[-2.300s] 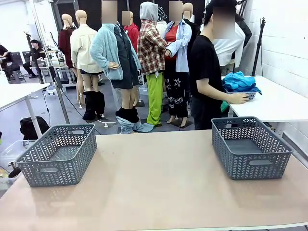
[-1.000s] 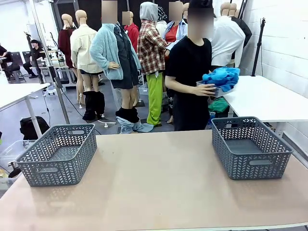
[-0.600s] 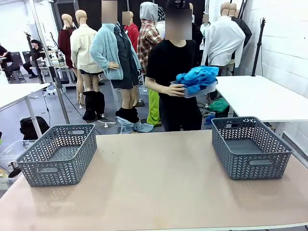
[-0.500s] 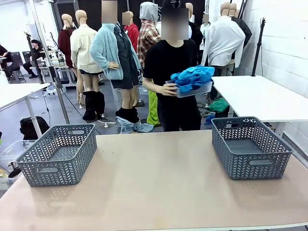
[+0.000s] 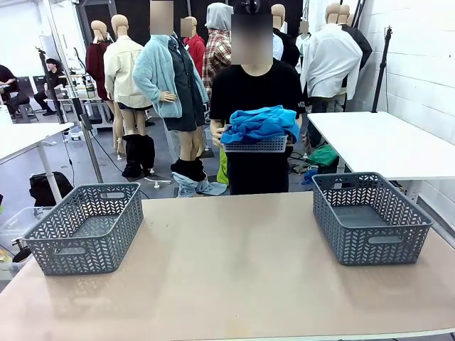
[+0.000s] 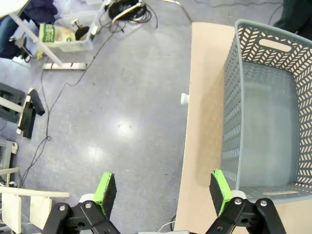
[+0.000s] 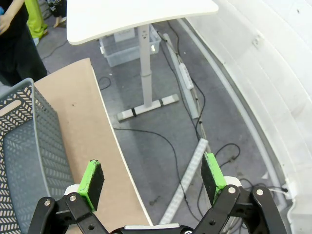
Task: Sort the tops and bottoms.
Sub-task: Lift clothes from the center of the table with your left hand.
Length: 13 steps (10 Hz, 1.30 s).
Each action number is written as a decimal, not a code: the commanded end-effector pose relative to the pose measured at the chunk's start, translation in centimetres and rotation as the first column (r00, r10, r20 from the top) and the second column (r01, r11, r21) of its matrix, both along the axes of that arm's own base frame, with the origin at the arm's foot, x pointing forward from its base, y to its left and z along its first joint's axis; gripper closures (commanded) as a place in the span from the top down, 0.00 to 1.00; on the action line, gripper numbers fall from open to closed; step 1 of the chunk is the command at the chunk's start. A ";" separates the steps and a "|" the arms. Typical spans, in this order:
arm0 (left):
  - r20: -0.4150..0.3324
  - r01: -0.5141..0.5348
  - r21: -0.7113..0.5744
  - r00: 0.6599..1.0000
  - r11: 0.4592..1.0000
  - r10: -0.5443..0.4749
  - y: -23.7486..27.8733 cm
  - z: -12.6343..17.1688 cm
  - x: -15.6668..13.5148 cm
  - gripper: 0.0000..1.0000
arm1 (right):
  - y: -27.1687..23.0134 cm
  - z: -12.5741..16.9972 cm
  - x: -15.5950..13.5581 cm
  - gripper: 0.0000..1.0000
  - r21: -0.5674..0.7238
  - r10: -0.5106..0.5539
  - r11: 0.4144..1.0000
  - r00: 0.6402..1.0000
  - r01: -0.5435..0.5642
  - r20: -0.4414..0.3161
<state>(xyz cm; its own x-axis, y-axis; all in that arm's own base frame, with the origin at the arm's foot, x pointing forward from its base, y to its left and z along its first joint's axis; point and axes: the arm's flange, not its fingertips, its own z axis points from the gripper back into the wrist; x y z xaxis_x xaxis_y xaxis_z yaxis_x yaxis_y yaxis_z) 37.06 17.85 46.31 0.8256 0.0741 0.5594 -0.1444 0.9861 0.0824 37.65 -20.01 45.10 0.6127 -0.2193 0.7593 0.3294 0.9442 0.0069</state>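
The tops, a heap of blue and turquoise cloth, lay piled in a small tray that the person held at chest height, just beyond the far edge of the worktop. Whether the dark bottoms sat under the heap could not be told. No garment lay on the worktop, so the sorting itself had not begun; this looked like the delivery step. The left basket stood near the left edge and the right basket near the right edge, both with nothing in them. The left gripper hung over the floor just off the left edge, its fingers spread wide and holding nothing. The right gripper hung the same way past the right edge. Next, the clothes probably needed setting down between the baskets before either arm could pick out a piece.
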 end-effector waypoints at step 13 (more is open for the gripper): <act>-0.002 0.001 0.006 1.000 1.000 -0.001 0.1 0.1 -0.1 1.00 | 0.0 0.1 -0.1 1.00 -0.001 0.003 1.000 1.000 -0.003 -0.011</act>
<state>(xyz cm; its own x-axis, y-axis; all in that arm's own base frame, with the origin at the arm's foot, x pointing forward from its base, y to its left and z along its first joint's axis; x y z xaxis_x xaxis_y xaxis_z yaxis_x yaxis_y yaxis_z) 37.06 17.85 46.31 0.8256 0.0741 0.5594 -0.1444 0.9861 0.0824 37.65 -20.00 45.10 0.6128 -0.2191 0.7593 0.3292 0.9442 0.0068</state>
